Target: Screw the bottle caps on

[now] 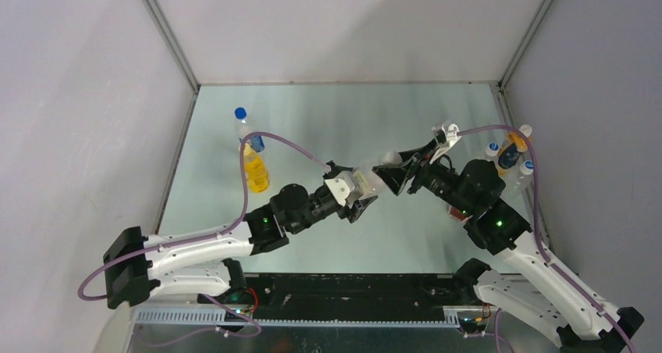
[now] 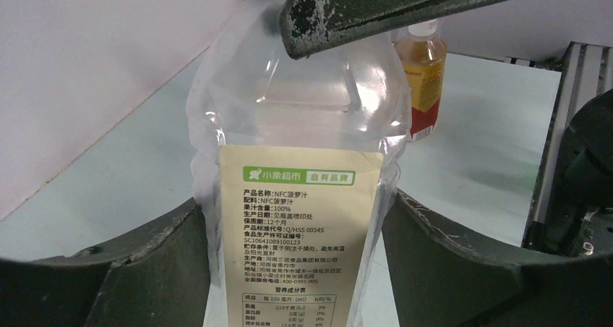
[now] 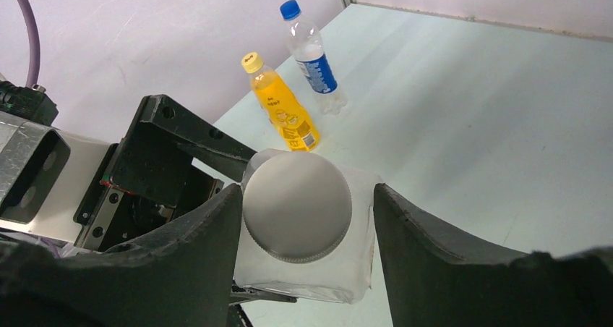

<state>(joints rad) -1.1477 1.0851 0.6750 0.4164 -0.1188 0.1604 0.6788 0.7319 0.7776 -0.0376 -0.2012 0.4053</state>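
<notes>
The left gripper is closed on the wide clear colourless plastic bottle. Its two dark fingers press the bottle's sides at the lower left and lower right of the left wrist view. The bottle's cream paper label with printed text faces that camera. In the top view this bottle sits at the middle of the frame, between the two arms.

The round white plastic screw cap rests on the bottle's mouth, at the lower centre of the right wrist view with its flat face towards the camera. The right gripper brackets it with the jaws part open. The finger on the left of the frame lies against the cap's ribbed rim. The finger on the right of the frame shows a slim gap, so the cap is not clamped.

The smaller brown-drink plastic bottle with a red-and-gold label stands upright on the pale green desk, at the upper right of the left wrist view and behind the clear bottle. Its top is white, but whether a cap is seated tight there cannot be told.

At the upper centre of the right wrist view, the yellow-capped orange-drink bottle and the slim blue-capped water bottle stand just beside each other near the wall.
</notes>
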